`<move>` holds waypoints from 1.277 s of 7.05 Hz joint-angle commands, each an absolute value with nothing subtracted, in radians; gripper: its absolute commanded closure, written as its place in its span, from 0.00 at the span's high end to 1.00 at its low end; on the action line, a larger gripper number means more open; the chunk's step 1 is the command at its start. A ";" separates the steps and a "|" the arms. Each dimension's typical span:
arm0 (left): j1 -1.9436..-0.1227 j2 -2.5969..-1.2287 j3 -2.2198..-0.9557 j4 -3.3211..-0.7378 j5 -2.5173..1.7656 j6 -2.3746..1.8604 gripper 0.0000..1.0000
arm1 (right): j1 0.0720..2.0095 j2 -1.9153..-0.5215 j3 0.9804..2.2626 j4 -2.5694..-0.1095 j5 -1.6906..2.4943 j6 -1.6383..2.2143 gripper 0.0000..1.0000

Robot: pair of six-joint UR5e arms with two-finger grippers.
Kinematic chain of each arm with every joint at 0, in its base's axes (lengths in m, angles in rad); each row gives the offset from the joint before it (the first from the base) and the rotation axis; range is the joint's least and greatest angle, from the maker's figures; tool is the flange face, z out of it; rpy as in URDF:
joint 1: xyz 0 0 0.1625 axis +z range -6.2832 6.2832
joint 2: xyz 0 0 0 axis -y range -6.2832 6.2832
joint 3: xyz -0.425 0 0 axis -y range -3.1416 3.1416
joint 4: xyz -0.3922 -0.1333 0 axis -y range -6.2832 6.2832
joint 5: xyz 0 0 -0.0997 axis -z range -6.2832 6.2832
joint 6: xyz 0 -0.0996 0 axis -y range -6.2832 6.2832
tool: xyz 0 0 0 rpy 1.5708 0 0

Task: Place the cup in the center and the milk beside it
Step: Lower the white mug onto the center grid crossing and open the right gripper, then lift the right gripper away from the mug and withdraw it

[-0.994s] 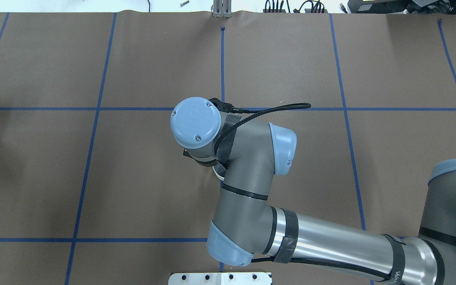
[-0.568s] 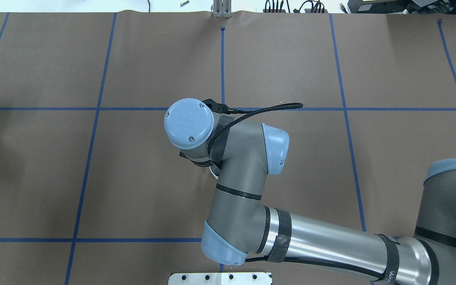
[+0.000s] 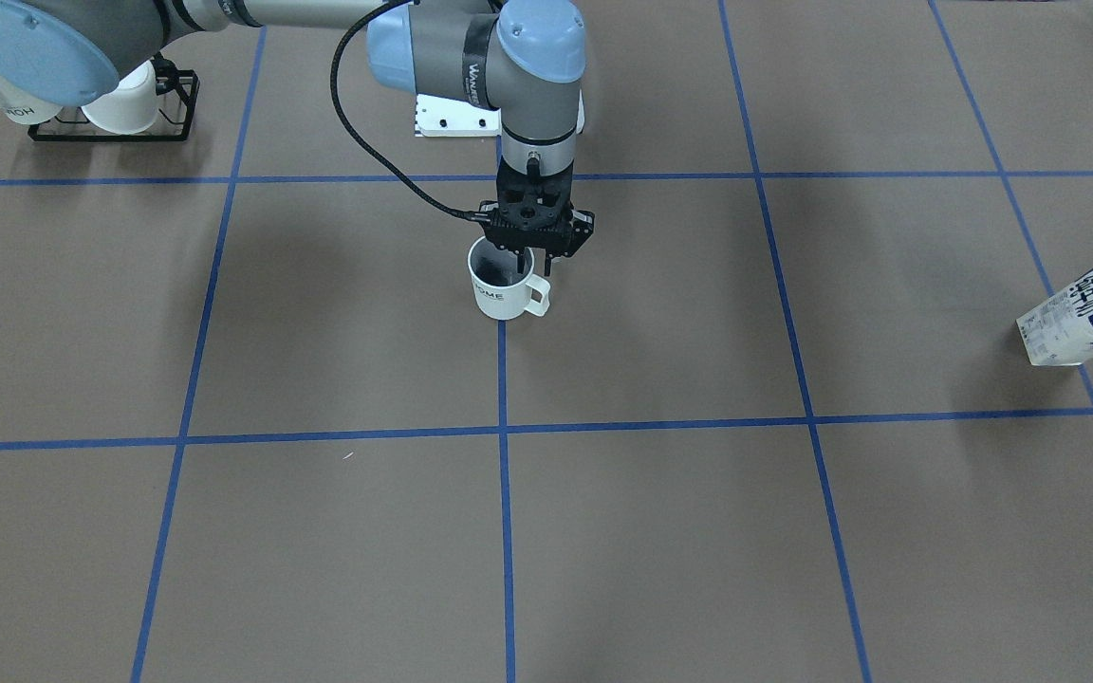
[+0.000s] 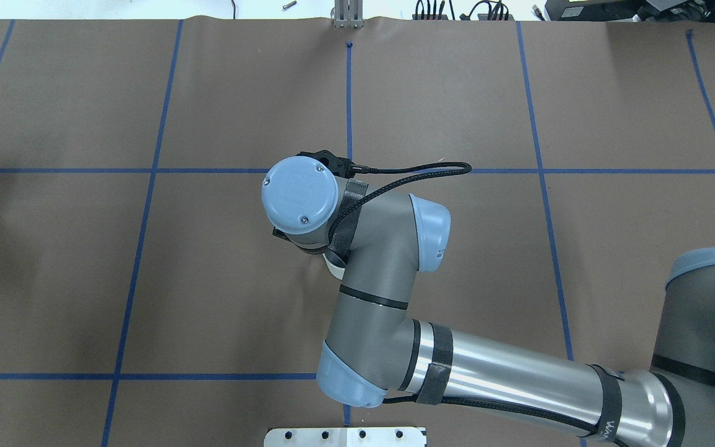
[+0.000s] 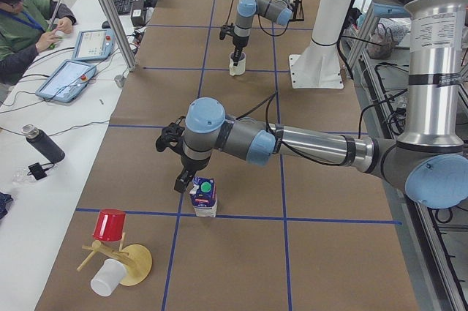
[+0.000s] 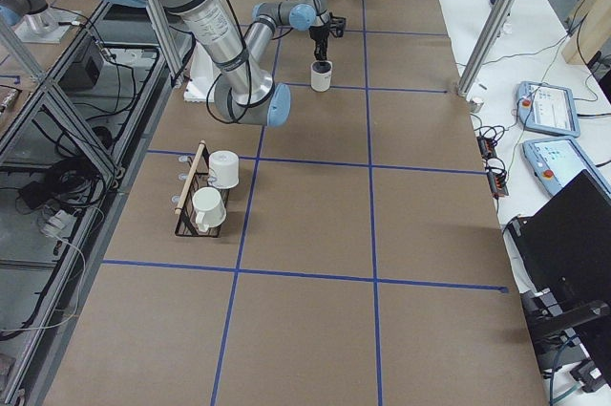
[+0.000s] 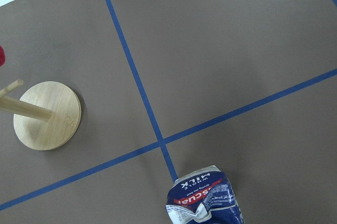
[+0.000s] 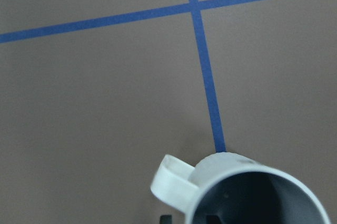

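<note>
The white "HOME" cup stands upright on the blue line at the center, handle toward my left end. My right gripper comes straight down on it, one finger inside the dark interior and one outside, open around the wall. The cup also shows in the right wrist view and as a white sliver under the wrist in the overhead view. The milk stands far off at my left end, also in the front view. My left gripper hangs just beside it; I cannot tell if it is open.
A black rack with two other white cups stands near my right base. A wooden cup stand with a red and a white cup is past the milk. A white mounting plate sits at my edge. An operator sits beside the table.
My right wrist has shifted a little to the left over the center and slightly back again. The cup stays under it. The milk has not moved.
</note>
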State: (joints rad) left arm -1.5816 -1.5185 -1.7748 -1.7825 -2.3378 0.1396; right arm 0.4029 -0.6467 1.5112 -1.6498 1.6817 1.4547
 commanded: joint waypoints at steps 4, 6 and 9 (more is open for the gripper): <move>-1.582 -1.519 -1.767 -1.782 -2.338 0.141 0.99 | 0.591 -0.587 1.548 -1.753 1.810 1.289 1.00; -1.583 -1.510 -1.772 -1.824 -2.338 0.137 0.99 | 0.792 -0.697 1.549 -1.776 1.966 0.991 1.00; -1.583 -1.480 -1.767 -1.833 -2.336 0.137 0.99 | 1.082 -1.085 1.687 -1.764 2.110 0.407 1.00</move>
State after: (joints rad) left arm -1.5830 -1.4854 -1.7689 -1.8307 -2.3368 0.1371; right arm 0.9715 -0.9237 1.6295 -1.7685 2.0520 0.6415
